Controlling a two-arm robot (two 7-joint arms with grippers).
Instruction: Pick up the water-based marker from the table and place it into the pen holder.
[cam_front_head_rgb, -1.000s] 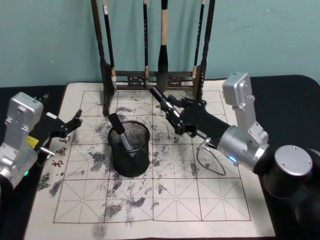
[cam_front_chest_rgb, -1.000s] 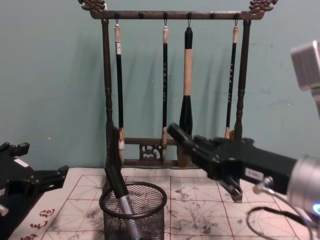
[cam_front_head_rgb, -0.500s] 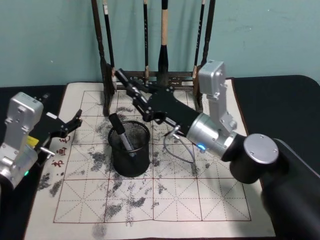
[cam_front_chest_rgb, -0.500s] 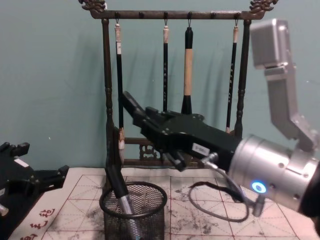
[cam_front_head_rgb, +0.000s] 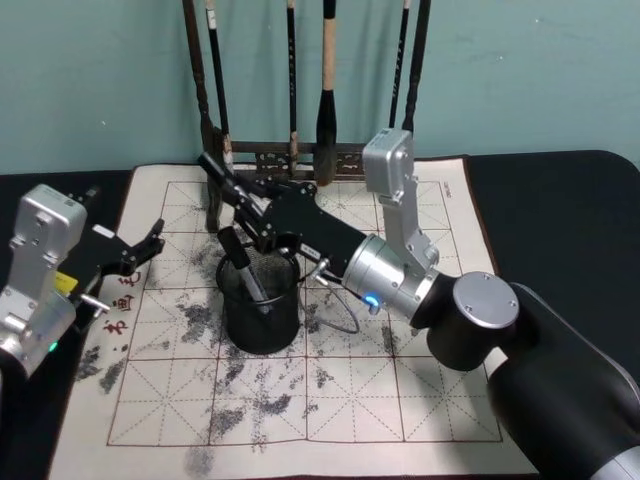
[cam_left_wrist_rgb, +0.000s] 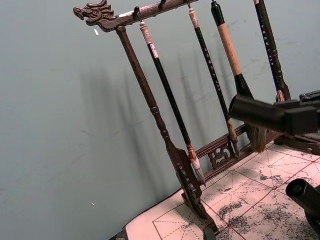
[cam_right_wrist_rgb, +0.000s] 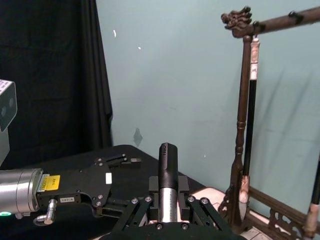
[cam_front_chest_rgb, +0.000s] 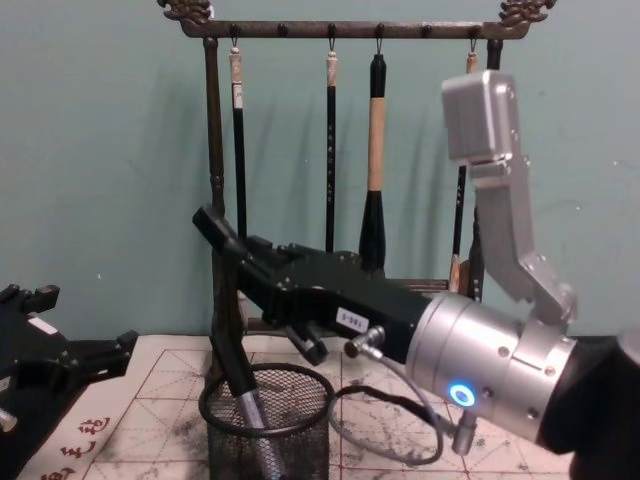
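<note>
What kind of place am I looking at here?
Probably a calligraphy practice desk set up for testing a robot: a wooden rack hung with brushes, an ink-stained gridded mat and a mesh pen cup.

Soft, even indoor light, moderately bright, coming from the front. Wall (cam_front_chest_rgb: 100, 150) carries wide, faint shadows of the rack (cam_front_chest_rgb: 212, 150) and brushes (cam_front_chest_rgb: 375, 130). Mat (cam_front_head_rgb: 300, 400) is evenly lit and pale. Black cloth (cam_front_head_rgb: 570, 190) and curtain (cam_right_wrist_rgb: 50, 75) go near-solid dark. Silver barrel of the water-based marker (cam_right_wrist_rgb: 167, 165), clamped in the right gripper (cam_right_wrist_rgb: 168, 197), catches a dull sheen. Silver wrist (cam_front_chest_rgb: 480, 345) shows broad highlights. Blue LED (cam_front_chest_rgb: 460, 392) glows with a small halo.
</note>
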